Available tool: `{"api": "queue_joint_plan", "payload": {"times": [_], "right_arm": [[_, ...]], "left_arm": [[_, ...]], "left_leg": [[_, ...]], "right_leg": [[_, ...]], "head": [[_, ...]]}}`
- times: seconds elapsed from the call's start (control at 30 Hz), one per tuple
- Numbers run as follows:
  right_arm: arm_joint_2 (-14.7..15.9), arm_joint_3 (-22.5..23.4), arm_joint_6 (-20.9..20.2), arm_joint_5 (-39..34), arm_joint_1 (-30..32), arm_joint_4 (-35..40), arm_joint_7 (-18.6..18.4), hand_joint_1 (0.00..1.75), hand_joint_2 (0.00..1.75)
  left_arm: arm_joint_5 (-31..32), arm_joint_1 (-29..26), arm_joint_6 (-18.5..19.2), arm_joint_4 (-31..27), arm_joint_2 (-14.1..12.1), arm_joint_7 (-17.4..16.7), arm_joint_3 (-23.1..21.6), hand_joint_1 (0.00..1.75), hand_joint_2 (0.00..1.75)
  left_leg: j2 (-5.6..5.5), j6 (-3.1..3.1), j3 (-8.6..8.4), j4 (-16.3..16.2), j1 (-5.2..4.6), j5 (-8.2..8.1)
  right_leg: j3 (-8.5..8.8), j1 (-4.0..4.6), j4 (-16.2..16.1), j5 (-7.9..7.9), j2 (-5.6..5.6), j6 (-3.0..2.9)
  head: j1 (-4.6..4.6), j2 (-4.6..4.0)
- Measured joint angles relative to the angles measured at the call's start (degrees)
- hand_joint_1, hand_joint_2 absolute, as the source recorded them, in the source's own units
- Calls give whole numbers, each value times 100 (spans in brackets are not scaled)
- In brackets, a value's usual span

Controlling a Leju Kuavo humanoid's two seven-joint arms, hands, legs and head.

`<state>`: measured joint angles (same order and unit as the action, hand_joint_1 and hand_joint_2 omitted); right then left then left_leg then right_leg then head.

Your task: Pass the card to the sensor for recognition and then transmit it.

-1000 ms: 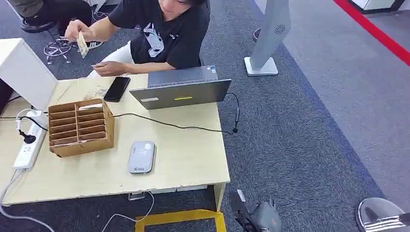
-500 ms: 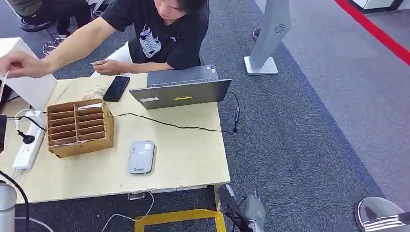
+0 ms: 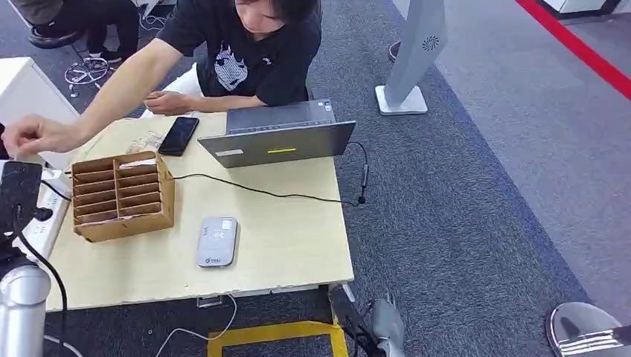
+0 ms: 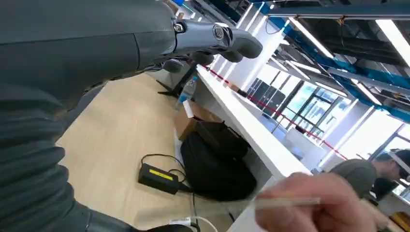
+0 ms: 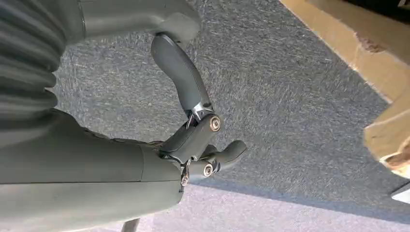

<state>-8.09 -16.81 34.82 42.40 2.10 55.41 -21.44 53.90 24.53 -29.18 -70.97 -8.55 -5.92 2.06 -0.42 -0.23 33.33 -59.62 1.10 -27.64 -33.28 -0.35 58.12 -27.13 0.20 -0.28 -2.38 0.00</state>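
the left hand has moved in at the table's left edge, fingers apart and empty, while the person's hand now brings the card close: handover looks imminent. the right hand hangs empty, loosely spread; the sensor waits untouched.

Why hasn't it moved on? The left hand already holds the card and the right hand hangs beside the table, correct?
Not quite. The left hand holds nothing: in the left wrist view its fingers are apart, and the card is pinched in the person's hand, reaching toward it. The rest stands: the right hand hangs beside the table.
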Motion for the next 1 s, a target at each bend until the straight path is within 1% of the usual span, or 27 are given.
{"api": "queue_joint_plan", "payload": {"times": [0.37, 0.4, 0.7, 1.0], "right_arm": [[37, -63, 2, -7, -12, 0, -15, 0, 175], [39, -66, 4, -7, -11, 0, -15, 0, 175], [105, -120, 109, -66, -8, -70, -13, 0, 175], [149, -157, 129, -83, -10, -103, -41, 0, 175]], "left_arm": [[-39, 62, 35, 40, 72, -24, -72, 0, 175], [-48, 62, 37, 39, 72, -24, -72, 173, 175], [-393, -11, -30, 92, 77, 30, -74, 175, 175], [-430, -71, -52, 103, 68, 22, -72, 175, 175]], "left_leg": [[6, 0, 1, 0, 0, 0], [6, 0, 1, 1, 0, 0], [9, 0, 3, 0, 0, 0], [7, 3, 7, 1, 0, -2]], "right_leg": [[-3, 0, 0, 0, 2, 0], [-3, 0, 0, 0, 2, 0], [-3, 0, 0, 0, 5, 0], [-3, 0, 0, 0, 3, 0]], "head": [[0, 0], [2, 0], [0, 0], [2, 0]]}}
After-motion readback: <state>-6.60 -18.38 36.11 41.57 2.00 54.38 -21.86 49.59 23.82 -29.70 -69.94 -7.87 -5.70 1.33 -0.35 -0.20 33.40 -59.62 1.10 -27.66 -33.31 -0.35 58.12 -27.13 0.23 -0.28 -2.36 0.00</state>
